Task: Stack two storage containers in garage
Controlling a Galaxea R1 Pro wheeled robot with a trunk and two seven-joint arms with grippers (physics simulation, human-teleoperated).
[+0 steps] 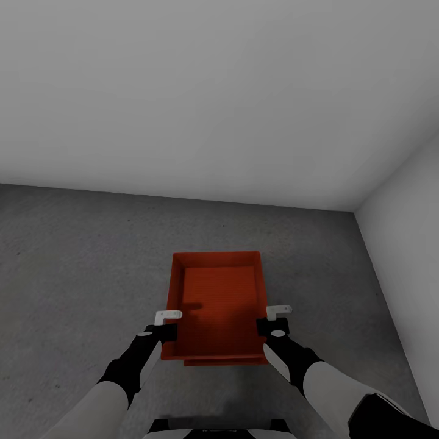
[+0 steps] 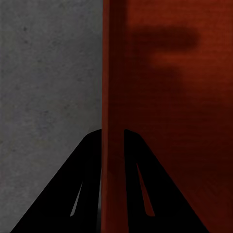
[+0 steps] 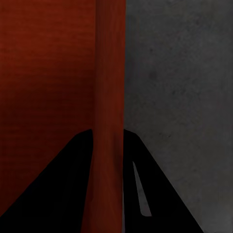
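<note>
In the garage, an orange-red storage container (image 1: 219, 292) sits in front of me over the dark grey floor (image 1: 79, 256). A thin strip of a second storage container (image 1: 225, 362) pokes out under its near edge, so the two are stacked or nearly so. I cannot tell whether they touch. My left gripper (image 1: 166, 323) is shut on the upper container's left wall (image 2: 112, 73), one finger on each side. My right gripper (image 1: 274, 318) is shut on its right wall (image 3: 109, 73) in the same way. The upper container is empty.
A pale grey back wall (image 1: 183, 91) meets the floor a short way beyond the containers. A side wall (image 1: 408, 244) runs along the right, and the corner lies at the far right. Bare concrete spreads out to the left.
</note>
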